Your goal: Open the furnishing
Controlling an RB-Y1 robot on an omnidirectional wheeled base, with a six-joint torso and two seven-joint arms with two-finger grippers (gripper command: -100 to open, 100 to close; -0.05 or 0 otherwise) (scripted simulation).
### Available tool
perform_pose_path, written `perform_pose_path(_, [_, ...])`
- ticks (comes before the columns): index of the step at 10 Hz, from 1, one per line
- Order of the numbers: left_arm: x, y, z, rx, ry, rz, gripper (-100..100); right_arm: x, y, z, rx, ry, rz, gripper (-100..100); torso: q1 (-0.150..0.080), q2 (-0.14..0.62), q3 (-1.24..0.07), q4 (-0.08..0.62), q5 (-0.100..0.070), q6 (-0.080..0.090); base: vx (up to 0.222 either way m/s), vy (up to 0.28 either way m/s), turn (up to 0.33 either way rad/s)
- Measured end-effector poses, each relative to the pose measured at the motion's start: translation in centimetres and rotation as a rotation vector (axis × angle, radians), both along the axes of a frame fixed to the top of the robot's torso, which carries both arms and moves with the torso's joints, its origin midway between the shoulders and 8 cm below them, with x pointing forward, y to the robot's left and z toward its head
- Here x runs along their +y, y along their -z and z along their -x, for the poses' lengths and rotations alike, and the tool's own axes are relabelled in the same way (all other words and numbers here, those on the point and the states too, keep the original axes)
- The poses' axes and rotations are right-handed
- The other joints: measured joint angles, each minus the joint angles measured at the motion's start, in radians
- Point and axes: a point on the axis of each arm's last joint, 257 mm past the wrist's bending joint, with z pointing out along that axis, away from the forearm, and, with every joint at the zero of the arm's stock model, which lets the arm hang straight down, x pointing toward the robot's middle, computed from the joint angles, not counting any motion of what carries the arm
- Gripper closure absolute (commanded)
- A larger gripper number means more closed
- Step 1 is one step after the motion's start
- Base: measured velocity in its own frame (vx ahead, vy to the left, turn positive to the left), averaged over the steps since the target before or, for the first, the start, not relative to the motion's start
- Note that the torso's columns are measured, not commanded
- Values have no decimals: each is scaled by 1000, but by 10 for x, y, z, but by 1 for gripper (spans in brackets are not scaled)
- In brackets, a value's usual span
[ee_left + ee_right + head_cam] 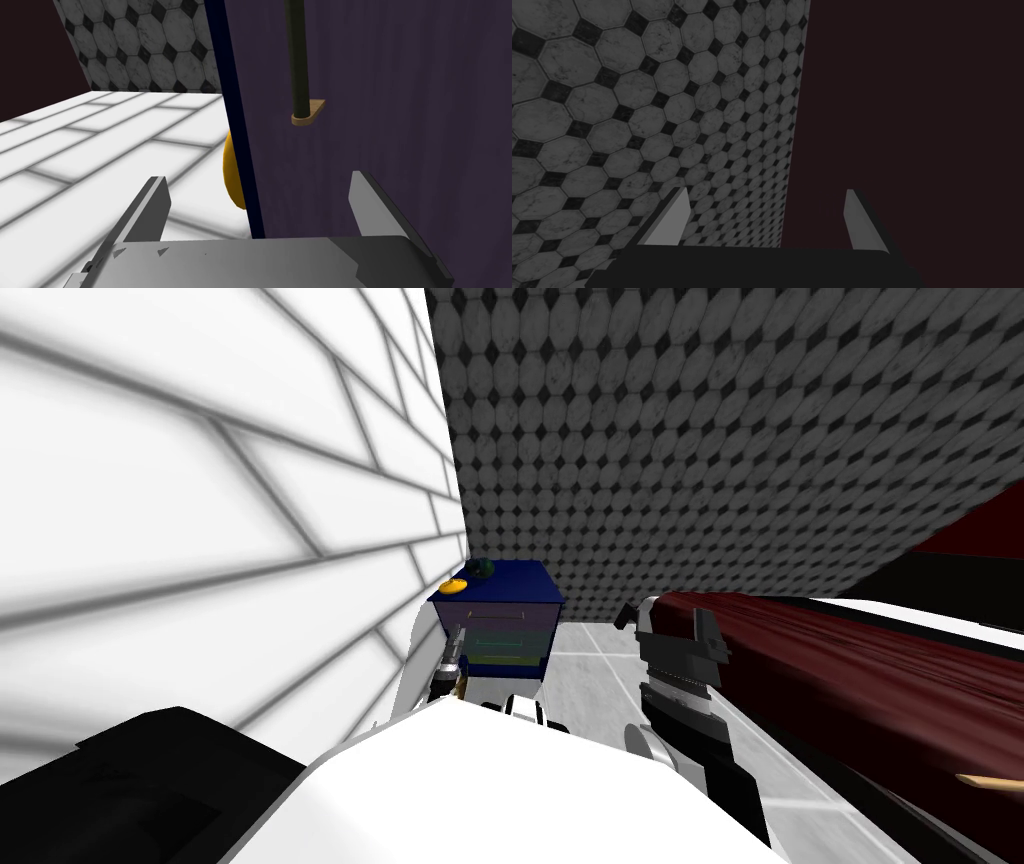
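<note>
Little dark blue cabinet [500, 633] sits on the floor, tucked right into the corner where the white brick wall [200, 488] meets the octagon-tiled wall [700, 438]. All its drawers look shut, fronts flush. On top there's a yellow thing [453, 587] at the front corner on the brick-wall side, and a dark green thing [484, 568] further back by the rear edge.

Left hand [257, 177] is up close to the cabinet's front, fingers spread wide with nothing in them. It straddles the front's edge near the top, so one finger [150, 200] is over the brick wall and the other over the purplish front. A dark bar handle [299, 60] with a tan mount is just ahead, not touched.

Right hand [765, 190] is off beside the dark red cabinet [850, 668], also wide open and holding nothing.
</note>
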Motion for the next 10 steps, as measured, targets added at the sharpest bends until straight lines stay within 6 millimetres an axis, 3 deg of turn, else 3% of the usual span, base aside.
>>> perform_pose_path(2, [7,-3,-1,-1,-2,-15,-100,0,0,0,0,0,0,0,-1,1,1,0,0,0,129,26,-10])
perform_pose_path(7, [-13,6,-2,-5,-18,70,-100,0,0,0,0,0,0,0,-1,7,4,2,0,0,37,1,4])
perform_pose_path(10, [-10,-5,-22,-8,-12,69,-100,0,0,0,0,0,0,0,-1,3,2,1,0,0,-13,-9,20])
